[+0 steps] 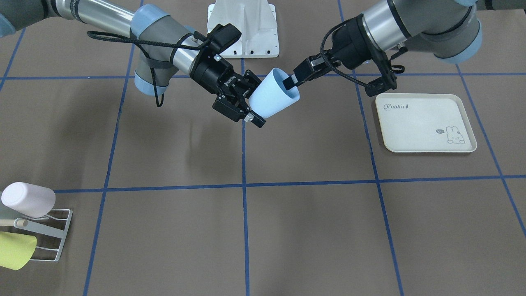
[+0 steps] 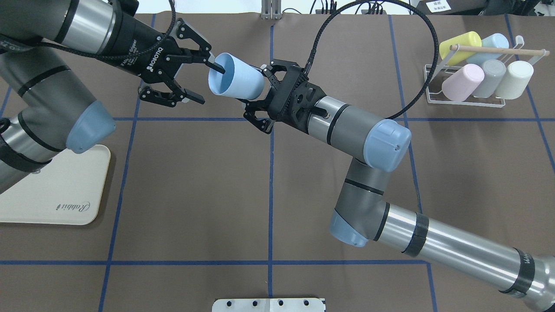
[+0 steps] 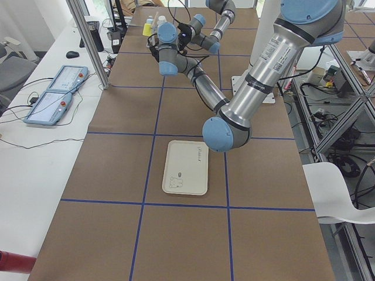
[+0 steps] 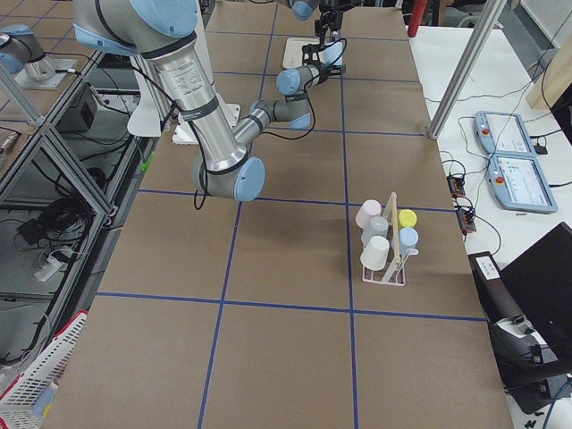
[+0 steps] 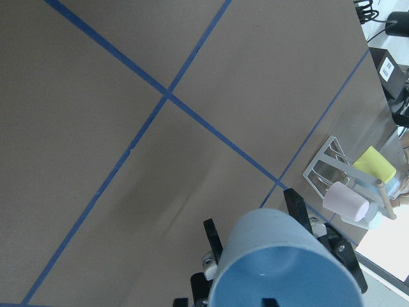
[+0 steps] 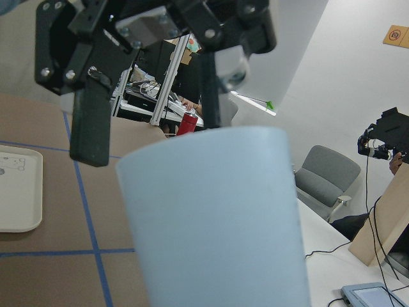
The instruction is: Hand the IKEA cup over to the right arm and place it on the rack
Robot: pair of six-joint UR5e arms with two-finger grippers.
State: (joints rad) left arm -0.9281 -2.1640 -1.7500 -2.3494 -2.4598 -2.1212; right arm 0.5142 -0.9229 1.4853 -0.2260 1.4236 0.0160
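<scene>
pale-blue plastic ikea cup [image 1: 273, 96] hangs on its side above mid-table [image 1: 287, 230] at the handover point. its mouth faces the left gripper [image 2: 211, 86] and its base sits in the right gripper [image 1: 254, 98]. right gripper is closed round the narrow base end, fingers on opposite sides & apparently bearing the load. left gripper is spread wide w/ nothing gripped. one slim fingertip [image 2: 219, 68] pokes inside the rim, the other is well clear outside.

rack [image 2: 466, 104] stands well apart at the robot's far right, carrying five cups by its wooden rod [image 2: 498, 50]. rabbit tray [image 1: 425, 123] lies on the robot's left.

risk, as judged: if the right gripper pulls away before that fingertip clears the mouth, the rim may snag & twist the cup out of a hold on a smooth, tapered wall. crowded rack leaves little room to place it, and a free prong can't be made out.
</scene>
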